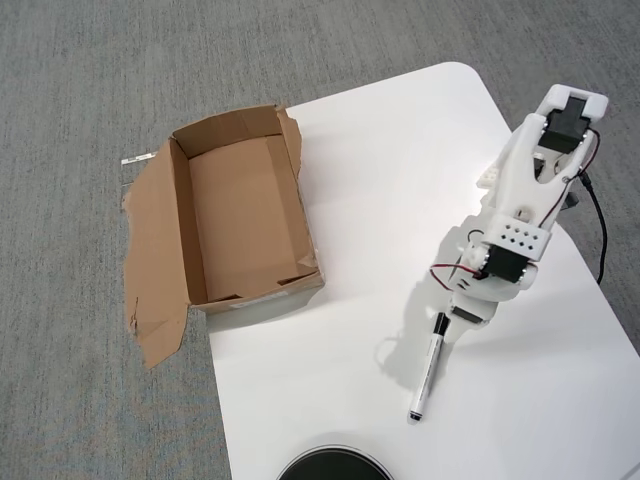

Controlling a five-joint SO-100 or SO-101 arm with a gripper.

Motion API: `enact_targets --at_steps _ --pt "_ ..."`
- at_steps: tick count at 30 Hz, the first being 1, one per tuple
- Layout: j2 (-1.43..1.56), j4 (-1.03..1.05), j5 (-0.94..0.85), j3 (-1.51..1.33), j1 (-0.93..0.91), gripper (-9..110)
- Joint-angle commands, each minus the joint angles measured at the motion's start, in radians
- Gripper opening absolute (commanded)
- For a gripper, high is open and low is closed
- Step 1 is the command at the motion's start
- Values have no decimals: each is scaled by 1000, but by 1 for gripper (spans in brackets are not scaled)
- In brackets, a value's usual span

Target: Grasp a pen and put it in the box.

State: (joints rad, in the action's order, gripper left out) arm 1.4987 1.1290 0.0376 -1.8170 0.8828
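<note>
The white arm point(520, 215) is reaching from the upper right of the overhead view toward lower centre-right, its gripper point(455, 325) pointing downward, jaws hidden beneath the wrist.

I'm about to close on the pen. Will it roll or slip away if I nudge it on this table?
The pen looks slim and round and lies flat on the smooth white table, so a sideways nudge would probably roll it. It looks rigid and light, so it should lift without bending. The pincer's fingers are hidden under the arm.
</note>
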Motion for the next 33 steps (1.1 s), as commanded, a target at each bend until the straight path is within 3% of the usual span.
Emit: enact_targets --at_steps 1,14,24,33 --pt "3 -6 -8 21 33 27" --pt "-2 5 -84 76 54 27" --pt "-3 15 -441 61 42 27" --pt "-2 195 -759 77 42 27"
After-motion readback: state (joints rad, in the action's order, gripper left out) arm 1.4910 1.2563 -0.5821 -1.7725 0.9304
